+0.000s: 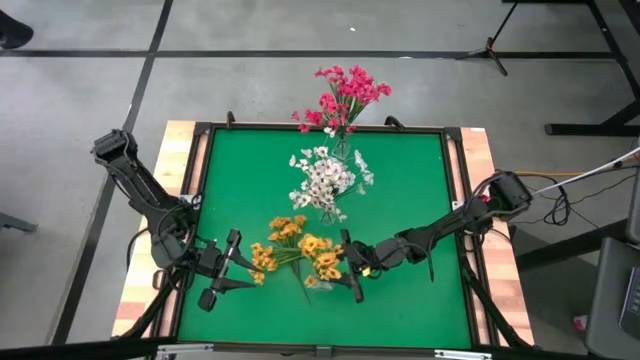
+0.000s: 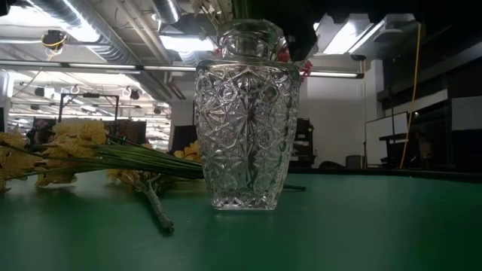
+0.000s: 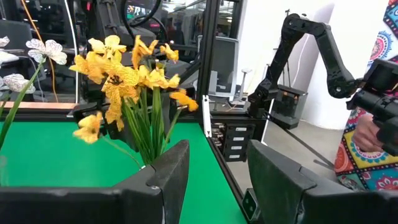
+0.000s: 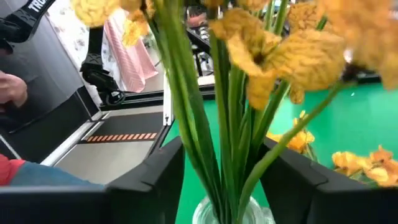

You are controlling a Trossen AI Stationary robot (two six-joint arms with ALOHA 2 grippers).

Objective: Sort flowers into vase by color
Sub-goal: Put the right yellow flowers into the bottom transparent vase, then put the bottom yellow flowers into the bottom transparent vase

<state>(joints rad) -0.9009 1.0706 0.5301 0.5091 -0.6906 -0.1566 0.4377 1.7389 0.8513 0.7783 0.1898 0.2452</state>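
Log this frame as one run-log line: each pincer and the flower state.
left pincer: open, beside yellow flowers | right pincer: open around yellow stems over vase mouth | pink flowers, white flowers: in vases

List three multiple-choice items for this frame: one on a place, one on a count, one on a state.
1. Where does the pink bunch stand?
A. Between the two grippers
B. At the mat's edge farthest from the arms, beyond the white bunch
C. On the floor beside the table

2. How many flower colours are on the table?
A. One
B. Two
C. Three

3. How is the left gripper?
A. Open, holding nothing
B. Shut on a white stem
C. Shut on a pink stem

Answers:
1 B: in the high view the pink flowers sit at the far edge of the green mat, past the white flowers.
2 C: pink, white and the yellow flowers all show.
3 A: the left gripper has its fingers apart with nothing between them; the yellow blossoms stand ahead of it.
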